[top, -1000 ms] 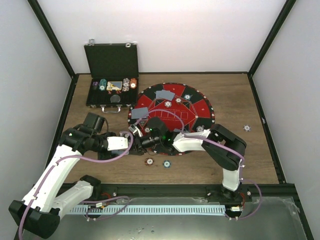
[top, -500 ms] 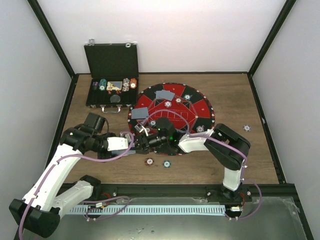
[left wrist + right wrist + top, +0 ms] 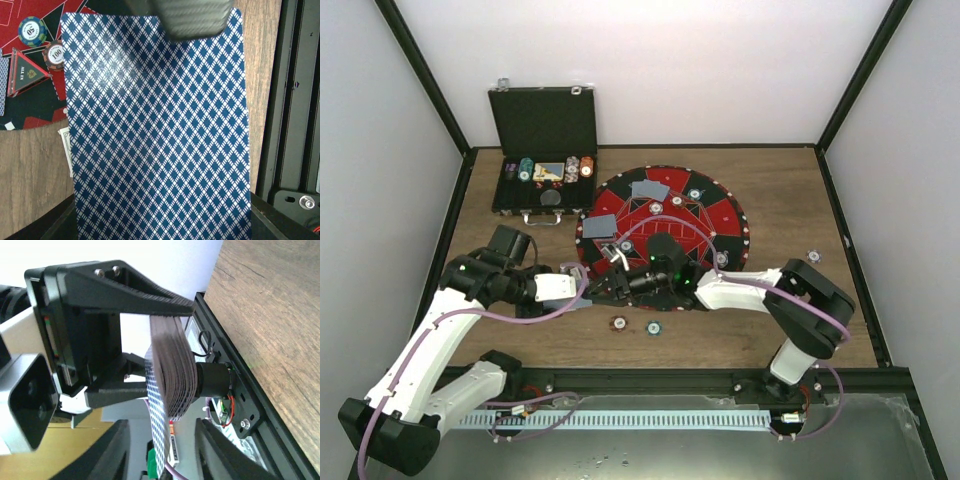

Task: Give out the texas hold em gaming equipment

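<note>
The left end effector [image 3: 556, 300] is clamped on the deck [image 3: 160, 130] at the near-left edge of the mat [image 3: 725, 212]. The jaws of the right end effector [image 3: 162, 452] stand apart, straddling one card [image 3: 156, 410] that stands off the deck.

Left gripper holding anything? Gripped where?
Stack of blue diamond-backed playing cards, pinched across its long edges by the left gripper, near one short edge.

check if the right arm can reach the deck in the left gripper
Likely yes: the right gripper sits right at the deck, its jaws either side of a card sticking out, nothing between.
</note>
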Available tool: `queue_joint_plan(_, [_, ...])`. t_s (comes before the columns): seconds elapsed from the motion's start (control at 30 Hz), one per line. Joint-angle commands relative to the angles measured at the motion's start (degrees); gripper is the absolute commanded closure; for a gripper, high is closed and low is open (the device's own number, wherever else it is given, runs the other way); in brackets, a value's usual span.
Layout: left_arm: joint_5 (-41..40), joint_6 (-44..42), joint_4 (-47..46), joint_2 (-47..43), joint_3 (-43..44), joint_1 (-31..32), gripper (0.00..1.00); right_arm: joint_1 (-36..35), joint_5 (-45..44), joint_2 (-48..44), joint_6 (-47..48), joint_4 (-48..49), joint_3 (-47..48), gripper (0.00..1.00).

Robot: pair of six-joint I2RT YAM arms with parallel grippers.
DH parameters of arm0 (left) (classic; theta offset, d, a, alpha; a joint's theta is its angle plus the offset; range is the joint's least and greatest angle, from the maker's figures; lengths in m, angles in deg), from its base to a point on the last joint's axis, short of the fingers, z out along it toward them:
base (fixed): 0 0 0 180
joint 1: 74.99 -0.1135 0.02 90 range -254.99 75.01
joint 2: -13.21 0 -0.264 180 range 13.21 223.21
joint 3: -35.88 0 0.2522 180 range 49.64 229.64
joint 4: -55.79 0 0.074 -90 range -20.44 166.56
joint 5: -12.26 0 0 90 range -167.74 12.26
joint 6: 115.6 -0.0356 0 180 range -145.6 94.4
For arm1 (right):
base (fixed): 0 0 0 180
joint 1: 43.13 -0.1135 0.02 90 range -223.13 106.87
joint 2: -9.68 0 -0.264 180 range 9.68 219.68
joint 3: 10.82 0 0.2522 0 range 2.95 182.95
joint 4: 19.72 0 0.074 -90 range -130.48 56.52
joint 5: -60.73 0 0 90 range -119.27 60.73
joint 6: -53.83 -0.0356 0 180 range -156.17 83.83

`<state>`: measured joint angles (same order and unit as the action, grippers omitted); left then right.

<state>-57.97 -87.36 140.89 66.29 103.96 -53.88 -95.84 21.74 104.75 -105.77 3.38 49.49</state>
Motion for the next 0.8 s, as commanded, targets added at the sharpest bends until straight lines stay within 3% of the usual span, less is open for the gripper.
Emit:
queue_joint_plan(0.0, [1.0, -0.65, -0.89, -0.34, 0.87, -0.1, 0.92, 0.03, -1.26, -3.02, 0.52, -1.32, -1.39, 0.66])
queue_joint_plan(0.1, [1.32, -0.39, -0.93, -0.05, 1.07, -0.16, 0.92, -0.24, -1.1, -3.18, 0.64, -1.53, -0.84, 0.73])
queue_joint_plan(0.4, [0.6, -0.31, -0.71, -0.06, 1.18, -0.1, 0.92, -2.06, 0.34, 0.38, 2.04, -2.08, 3.64, 0.74])
queue_joint_plan(0.5, [0.37, -0.3, -0.52, -0.16, 1.07, -0.1, 0.92, -2.0, 0.45, 0.81, 2.55, -2.54, 4.02, 0.87])
queue_joint_plan(0.57, [0.12, -0.37, -0.46, -0.32, 1.08, -0.16, 0.92, -1.41, 0.27, 0.06, 4.67, -6.23, 4.75, 0.98])
queue_joint_plan(0.77, [-0.16, -0.44, -0.4, -0.44, 0.83, -0.1, 0.93, 4.28, -0.35, -8.41, 14.05, -21.21, 3.03, 0.99])
